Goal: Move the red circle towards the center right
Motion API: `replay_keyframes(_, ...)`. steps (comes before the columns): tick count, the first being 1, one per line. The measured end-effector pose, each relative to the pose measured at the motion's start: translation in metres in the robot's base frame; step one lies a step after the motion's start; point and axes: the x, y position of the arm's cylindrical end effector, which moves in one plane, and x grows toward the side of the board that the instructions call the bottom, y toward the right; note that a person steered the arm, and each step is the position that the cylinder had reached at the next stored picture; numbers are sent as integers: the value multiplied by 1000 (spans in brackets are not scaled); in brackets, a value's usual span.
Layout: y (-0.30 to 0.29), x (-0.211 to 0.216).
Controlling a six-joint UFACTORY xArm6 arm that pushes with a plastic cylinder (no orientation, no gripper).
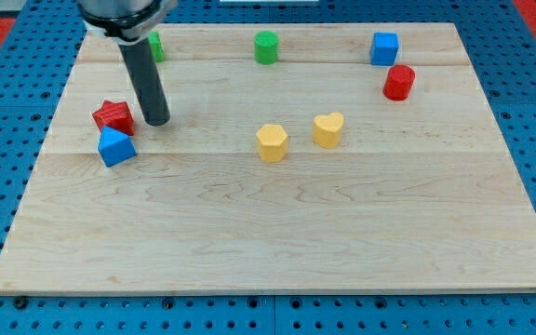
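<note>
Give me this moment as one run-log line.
target: red circle, upper right, beside blue cube | my tip: far left, just right of red star | contact with target: none

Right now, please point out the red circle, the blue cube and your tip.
red circle (399,82), camera view, on its front side face.
blue cube (384,47), camera view, on its front face.
my tip (157,121), camera view, on the rod's lower end.

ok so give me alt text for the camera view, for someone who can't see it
My tip rests at the wooden board's left, just right of a red star block and a blue triangular block, far from the red circle block at upper right. A blue cube, two green blocks and two yellow blocks lie elsewhere.
</note>
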Motion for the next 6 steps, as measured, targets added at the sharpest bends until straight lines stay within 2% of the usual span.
replay_keyframes(4,39,-2)
replay_keyframes(5,169,-25)
replay_keyframes(6,237,-29)
